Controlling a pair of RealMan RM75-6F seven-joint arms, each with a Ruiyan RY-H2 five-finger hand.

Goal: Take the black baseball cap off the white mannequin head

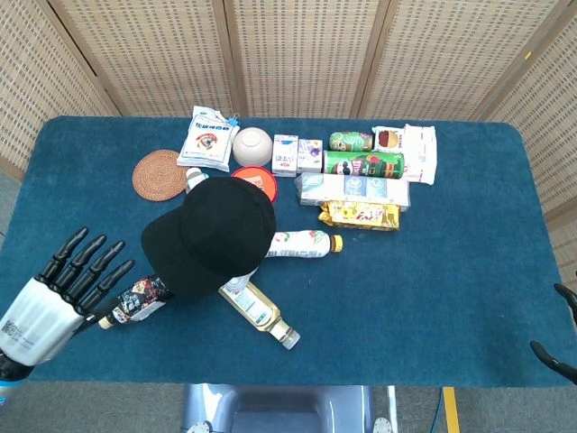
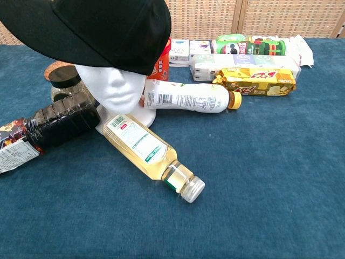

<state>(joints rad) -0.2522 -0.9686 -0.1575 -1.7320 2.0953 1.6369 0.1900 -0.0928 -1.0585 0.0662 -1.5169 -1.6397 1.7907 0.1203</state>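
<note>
The black baseball cap (image 1: 216, 234) sits on the white mannequin head (image 2: 113, 86), left of the table's middle. In the head view the cap hides almost all of the head. In the chest view the cap (image 2: 91, 29) shades the white face, its brim reaching to the left. My left hand (image 1: 63, 289) hovers at the near left corner with its fingers spread and nothing in it. Its fingertips are just left of a dark drink bottle and short of the brim. My right hand (image 1: 557, 329) shows only two separated dark fingertips at the right edge, far from the cap.
Three bottles lie around the mannequin's base: a dark one (image 1: 135, 302), a yellow one (image 1: 259, 313) and a white one (image 1: 302, 244). Boxes, cans and snack packs (image 1: 361, 180) line the back, with a woven coaster (image 1: 159, 173) at back left. The blue table (image 1: 433, 289) is bare on the right.
</note>
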